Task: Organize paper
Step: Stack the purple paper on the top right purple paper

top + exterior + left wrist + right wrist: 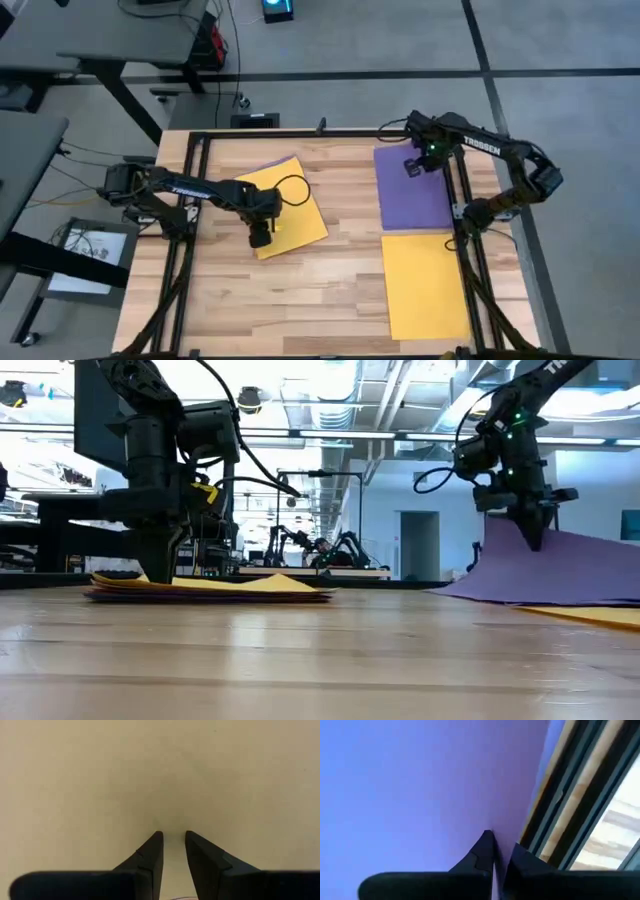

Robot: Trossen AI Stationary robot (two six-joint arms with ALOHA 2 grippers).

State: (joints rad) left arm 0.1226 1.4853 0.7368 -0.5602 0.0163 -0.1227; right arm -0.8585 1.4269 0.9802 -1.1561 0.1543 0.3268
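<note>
High view is showing two yellow sheets [425, 285] and one purple sheet [412, 190]; left gripper [260, 238] is pressing, slightly parted, on the left stack, right gripper [412, 165] is pinching purple's far edge.

Your table holds paper in three places, with one gripper at each of two of them.

On your left half, a small stack of sheets [283, 205] lies flat on the tabletop [340, 280], turned askew to the table's edges, and your left gripper [260, 238] stands down on the stack's near part. On the right side, a single sheet [412, 190] lies toward the far edge, and your right gripper [411, 167] pinches it at the far end, where the low view shows that end raised off the wood. Just nearer than it, another sheet [424, 285] lies flat along the right-hand rail [462, 200], the two meeting edge to edge.
</note>
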